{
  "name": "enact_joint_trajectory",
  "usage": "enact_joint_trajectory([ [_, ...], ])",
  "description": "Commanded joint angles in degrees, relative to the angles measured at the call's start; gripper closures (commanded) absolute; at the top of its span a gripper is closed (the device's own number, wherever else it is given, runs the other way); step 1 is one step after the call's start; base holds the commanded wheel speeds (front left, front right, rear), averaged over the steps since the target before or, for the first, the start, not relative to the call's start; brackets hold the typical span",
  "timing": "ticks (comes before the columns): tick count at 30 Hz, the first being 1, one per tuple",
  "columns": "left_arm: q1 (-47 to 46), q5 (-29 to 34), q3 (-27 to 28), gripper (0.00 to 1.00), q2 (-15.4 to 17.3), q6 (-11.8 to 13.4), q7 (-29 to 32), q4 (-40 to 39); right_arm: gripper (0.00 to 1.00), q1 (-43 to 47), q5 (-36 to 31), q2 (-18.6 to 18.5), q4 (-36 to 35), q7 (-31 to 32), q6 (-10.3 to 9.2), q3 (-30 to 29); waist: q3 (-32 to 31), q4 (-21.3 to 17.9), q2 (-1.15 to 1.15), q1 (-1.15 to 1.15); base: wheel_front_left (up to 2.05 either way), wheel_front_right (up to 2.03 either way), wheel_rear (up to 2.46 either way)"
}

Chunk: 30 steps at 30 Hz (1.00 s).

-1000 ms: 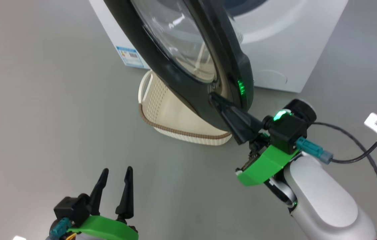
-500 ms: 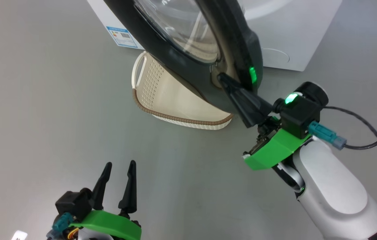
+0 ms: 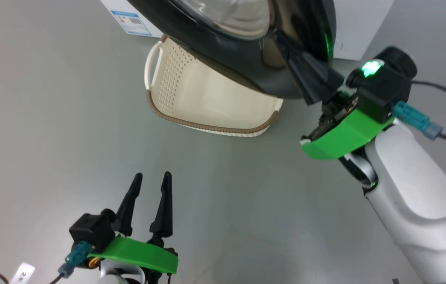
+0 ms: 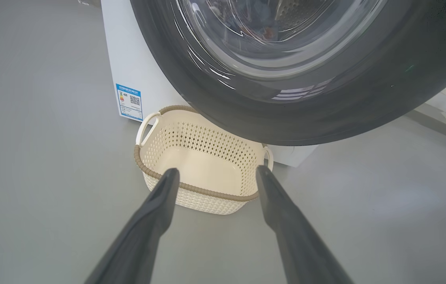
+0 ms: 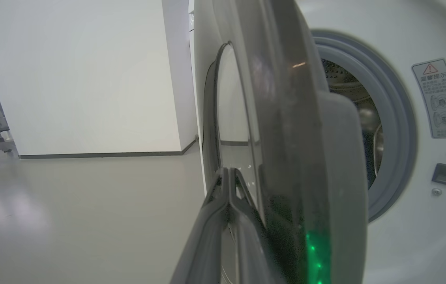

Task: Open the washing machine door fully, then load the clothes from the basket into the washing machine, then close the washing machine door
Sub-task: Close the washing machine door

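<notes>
Washing machine door cropped above, half hiding basket, right tool closed against it, left tool spread, empty

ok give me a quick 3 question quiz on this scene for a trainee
1. True or false: the basket is full.
2. Which is shut: A, the left pincer, or B, the right pincer?
3. What do the right pincer's tips rest against?

Key
1. False, it is empty.
2. B.
3. The washing machine door, which stands ajar.
</notes>
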Motion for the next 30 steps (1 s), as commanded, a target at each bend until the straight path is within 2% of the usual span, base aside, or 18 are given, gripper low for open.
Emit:
enact_joint_trajectory([
  [1,-1.04,-0.03,1.51,0.0,0.79,0.42,-0.38,-1.77,1.0,-1.35,0.64,0.77,-1.58,-0.26,0.08,-0.05,1.37,-1.25,0.0,0.0,0.0,0.0,0.0],
  [11,-2.52,-0.01,-0.68,0.0,0.79,1.07,-0.38,-3.47,1.0,-8.37,0.9,-1.36,0.71,-0.26,0.08,-1.25,5.32,-2.74,0.0,0.0,0.0,0.0,0.0],
  [30,-3.93,-2.06,-4.18,0.0,0.79,2.54,-0.38,-6.74,1.0,-21.92,-0.18,-6.25,5.47,-0.26,0.08,-2.79,12.13,0.61,0.0,0.0,0.0,0.0,0.0],
])
